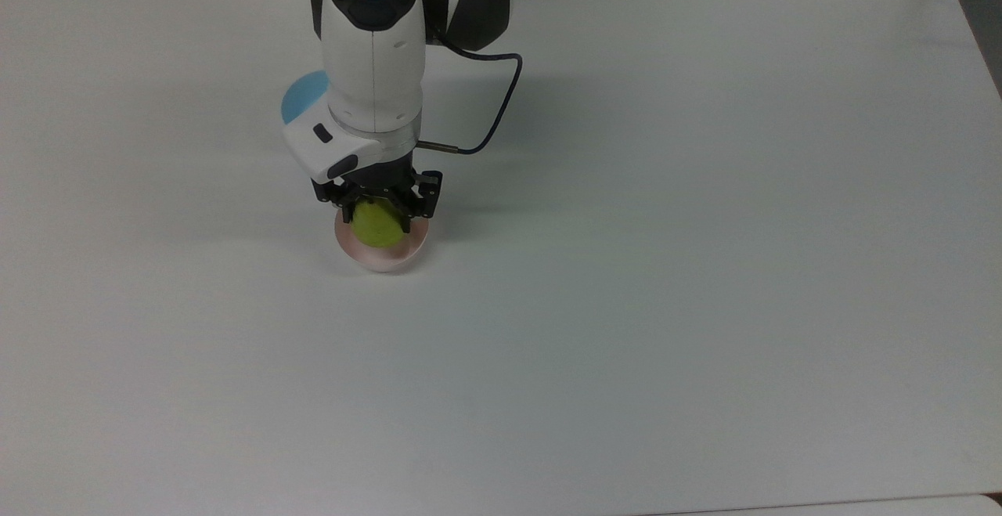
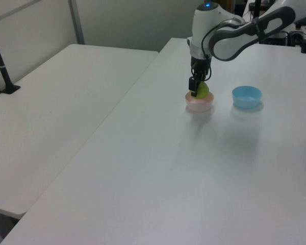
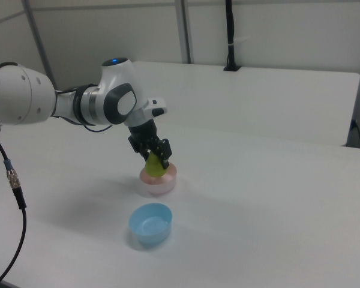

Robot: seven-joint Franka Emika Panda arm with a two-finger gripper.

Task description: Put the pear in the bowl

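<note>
In the right view, the nearest item was the light blue bowl point(image 3: 150, 222), upright on the white table point(image 3: 270, 204) and standing apart from the pink bowl point(image 3: 159, 179) just behind it. The pink bowl sat upright on the same table. The pear point(image 3: 155, 165) hung directly over the pink bowl's opening, its lower part level with or just inside the rim; whether it touched the bowl's inside could not be told. The gripper point(image 3: 153, 154) came down from above, tilted, with its 2 black fingers closed against the pear's sides and holding it.

In the top view, the pear point(image 1: 376, 224) covered most of the pink bowl's point(image 1: 381, 258) inside, leaving the rim bare along the top view's lower edge. The gripper point(image 1: 378, 206) sat over the pear's upper half, and the arm's white wrist hid all but 1 edge of the light blue bowl point(image 1: 301, 95). A dark cable point(image 1: 493, 117) looped out from the wrist toward the top view's right.

In the left view, the pear point(image 2: 202, 90) and gripper point(image 2: 196, 88) were above the pink bowl point(image 2: 199, 104), with the light blue bowl point(image 2: 246, 97) well apart on the left view's right. Farther back stood a 2nd white table point(image 3: 276, 96) carrying a black clamped post point(image 3: 230, 36).
</note>
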